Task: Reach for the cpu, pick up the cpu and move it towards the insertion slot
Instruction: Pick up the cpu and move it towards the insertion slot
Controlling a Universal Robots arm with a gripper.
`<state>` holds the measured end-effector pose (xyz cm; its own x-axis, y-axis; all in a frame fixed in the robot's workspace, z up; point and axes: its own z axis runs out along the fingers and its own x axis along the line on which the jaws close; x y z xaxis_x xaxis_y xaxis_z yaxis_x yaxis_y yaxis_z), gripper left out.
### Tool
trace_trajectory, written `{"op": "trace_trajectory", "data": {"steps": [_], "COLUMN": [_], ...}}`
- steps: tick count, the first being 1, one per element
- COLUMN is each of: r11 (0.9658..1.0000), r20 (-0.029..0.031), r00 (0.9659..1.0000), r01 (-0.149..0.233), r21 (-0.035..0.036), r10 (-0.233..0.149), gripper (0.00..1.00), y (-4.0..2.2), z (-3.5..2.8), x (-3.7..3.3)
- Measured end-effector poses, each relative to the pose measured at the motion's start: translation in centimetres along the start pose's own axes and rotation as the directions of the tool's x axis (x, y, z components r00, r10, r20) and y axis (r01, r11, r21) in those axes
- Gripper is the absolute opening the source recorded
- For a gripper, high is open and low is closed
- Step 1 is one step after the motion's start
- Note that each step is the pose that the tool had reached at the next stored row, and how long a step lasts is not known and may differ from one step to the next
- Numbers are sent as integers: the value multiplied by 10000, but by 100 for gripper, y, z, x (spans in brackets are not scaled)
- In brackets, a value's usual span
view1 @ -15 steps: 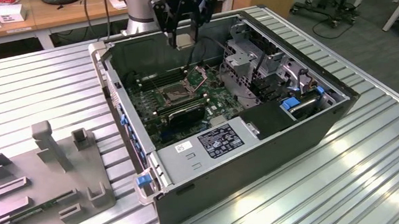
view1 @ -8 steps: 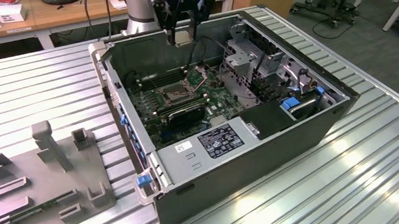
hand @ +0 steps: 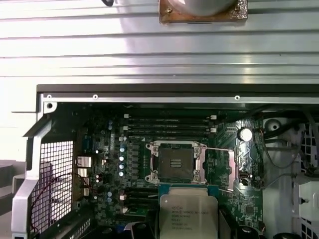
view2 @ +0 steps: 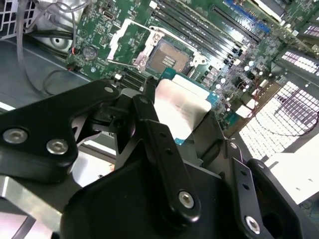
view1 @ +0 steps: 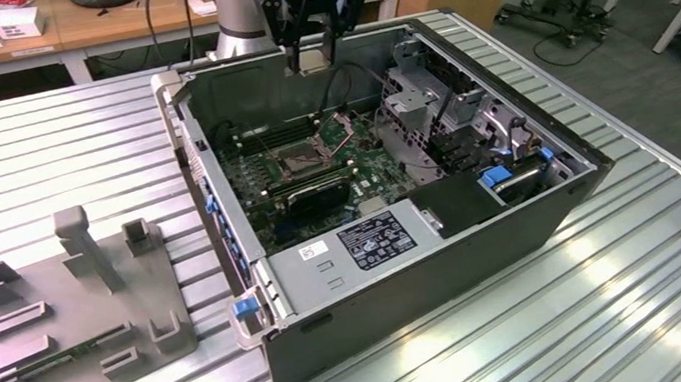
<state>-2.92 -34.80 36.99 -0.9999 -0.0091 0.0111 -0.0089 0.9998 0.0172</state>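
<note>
My gripper (view1: 312,61) hangs over the far end of the open computer case (view1: 538,221), shut on the cpu (view2: 182,107). The cpu is a thin silvery square held by its edges between the black fingers (view2: 154,134); in the first wrist view the cpu (hand: 188,214) shows its printed face. The insertion slot (view1: 295,163) is a square dark socket with a shiny metal frame on the green board, lying below the chip and apart from it. In the first wrist view the insertion slot (hand: 175,163) sits just beside the held chip's edge; in the second wrist view the insertion slot (view2: 168,59) is beyond the chip.
A grey plastic holder (view1: 70,313) with recesses and posts stands on the slatted metal table (view1: 641,295) at the exterior view's left. Inside the case, long black memory slots (hand: 167,124), loose cables (view1: 345,90) and a metal drive cage (view1: 431,102) surround the socket.
</note>
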Motion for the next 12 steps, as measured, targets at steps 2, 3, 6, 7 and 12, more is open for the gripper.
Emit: {"op": "trace_trajectory", "data": {"steps": [2,3,6,7,12], "r11": [10000,10000,10000,10000,10000], "r20": [0,1,1,1,1], "r00": [10000,10000,10000,10000,10000], "r01": [-7,-9,-9,-9,-9], "r21": [8,7,6,-1,-57], "r10": [7,9,9,9,9], "gripper": [55,55,55,55,55], "y": [34,54,119,134,235], "z": [5,10,27,34,69], "x": [-6,-9,-23,-24,-24]}}
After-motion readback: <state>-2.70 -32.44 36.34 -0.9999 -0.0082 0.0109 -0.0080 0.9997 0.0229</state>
